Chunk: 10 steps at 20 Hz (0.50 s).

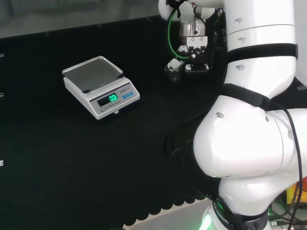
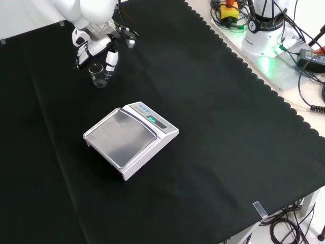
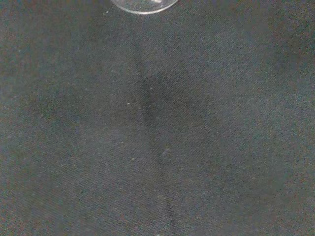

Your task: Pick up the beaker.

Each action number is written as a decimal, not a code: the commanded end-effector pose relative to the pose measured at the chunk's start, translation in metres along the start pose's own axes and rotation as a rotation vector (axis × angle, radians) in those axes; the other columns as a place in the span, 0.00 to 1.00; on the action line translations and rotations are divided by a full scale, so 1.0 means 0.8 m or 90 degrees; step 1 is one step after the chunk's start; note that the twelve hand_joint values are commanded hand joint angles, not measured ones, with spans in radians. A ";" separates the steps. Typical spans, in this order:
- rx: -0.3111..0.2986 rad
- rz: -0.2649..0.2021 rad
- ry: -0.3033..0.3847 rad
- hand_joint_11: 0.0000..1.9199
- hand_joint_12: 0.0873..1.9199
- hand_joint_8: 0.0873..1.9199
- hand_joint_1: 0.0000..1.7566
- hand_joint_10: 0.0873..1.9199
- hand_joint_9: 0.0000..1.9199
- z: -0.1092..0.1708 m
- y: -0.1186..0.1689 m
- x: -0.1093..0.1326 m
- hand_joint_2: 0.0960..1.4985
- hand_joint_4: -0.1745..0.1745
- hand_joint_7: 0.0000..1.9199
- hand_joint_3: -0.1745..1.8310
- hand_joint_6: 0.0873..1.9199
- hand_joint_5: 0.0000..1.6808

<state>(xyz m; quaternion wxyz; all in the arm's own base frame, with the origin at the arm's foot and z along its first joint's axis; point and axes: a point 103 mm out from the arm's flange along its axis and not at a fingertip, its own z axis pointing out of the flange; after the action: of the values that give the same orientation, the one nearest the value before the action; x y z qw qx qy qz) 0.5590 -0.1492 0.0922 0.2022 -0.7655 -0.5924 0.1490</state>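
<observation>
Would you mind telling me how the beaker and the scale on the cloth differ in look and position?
The beaker is small, clear glass and upright; the scale is a much larger, opaque white box with a flat grey pan. The beaker stands right by the hand, whose fingers reach down beside it; the scale sits apart from the hand, nearer the cloth's middle. The scale has a lit green display; the beaker has none. Both rest on the black cloth.

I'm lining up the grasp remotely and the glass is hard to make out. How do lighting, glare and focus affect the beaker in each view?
Front view: the beaker reads as a faint clear outline on the black cloth, beside the hand. Head view: it is a dim shape under the hand, and the scale display glows green. Wrist view: a curved glass edge shows above dull, evenly lit cloth.
</observation>
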 end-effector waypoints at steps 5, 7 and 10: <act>-0.001 -0.006 -0.024 0.07 0.77 0.37 0.38 0.45 0.08 0.014 0.017 0.030 0.66 0.15 0.08 0.04 0.00 0.14; -0.010 -0.010 -0.051 0.17 0.73 0.38 0.41 0.43 0.17 0.015 0.018 0.038 0.68 0.14 0.14 0.03 0.00 0.17; -0.021 -0.008 -0.073 0.33 0.65 0.36 0.46 0.36 0.31 0.014 0.017 0.045 0.70 0.12 0.21 0.01 0.00 0.21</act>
<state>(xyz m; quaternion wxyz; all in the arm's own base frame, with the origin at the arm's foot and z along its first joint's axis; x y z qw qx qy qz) 0.5733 -0.1263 0.0804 0.1837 -0.7590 -0.6034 0.1615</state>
